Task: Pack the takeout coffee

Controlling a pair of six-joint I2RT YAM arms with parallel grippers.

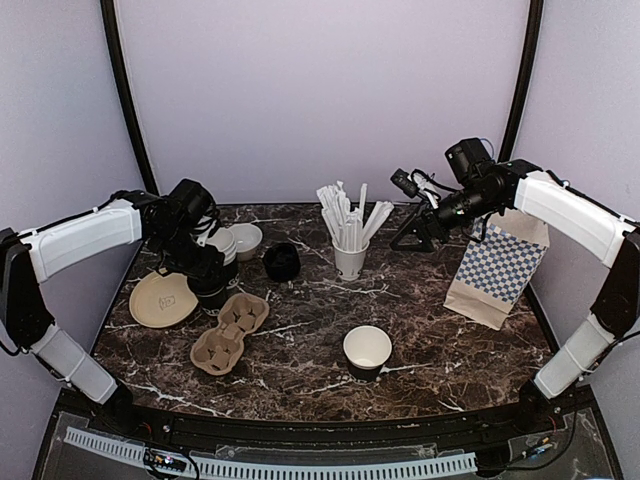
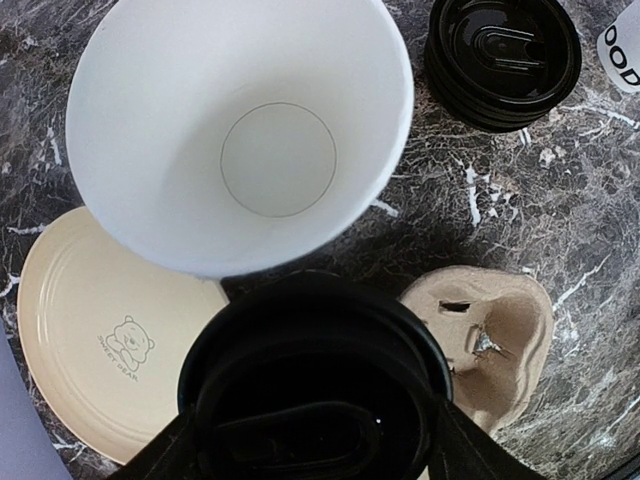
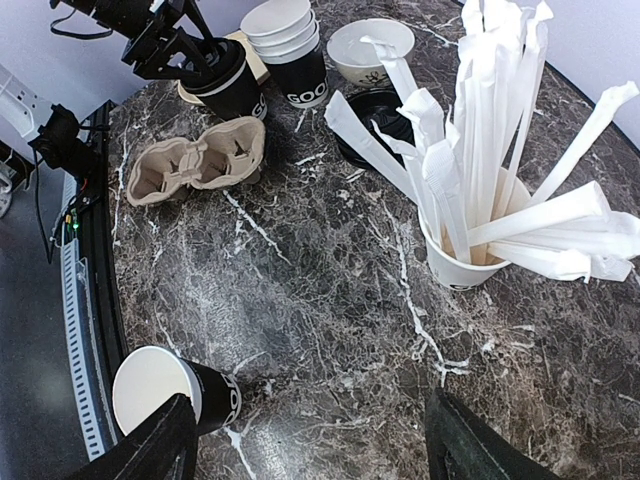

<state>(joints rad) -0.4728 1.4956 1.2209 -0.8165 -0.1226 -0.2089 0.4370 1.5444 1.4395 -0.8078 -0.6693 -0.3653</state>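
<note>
Dark marble table, glossy, white veins. Coffee: black paper cup with a black plastic lid that has a raised oval ridge. It sits at the left of the table, between the cream plate with a bear print and the brown pulp carrier, just in front of the cup stack. The stack is black outside, white inside, round base seam visible.

Left gripper is opening around the coffee, one dark finger on each side of the lid. The left arm is bent, white forearm reaching in from the left edge, wrist angled down. The cup body is hidden under the lid in the wrist view, but it is resting on the marble.

Right gripper is released, fingers spread wide, nothing between them. It is held above the table near the straw cup, which is white and packed with paper-wrapped straws. The right arm stretches in from the right, elbow high, partly covering the top of the kraft bag with a blue-white check panel.

Also there: a low stack of black lids, a white bowl at the back, and a lone open cup in the front middle. The print on the cups is partly cut off, but GOO is readable.
</note>
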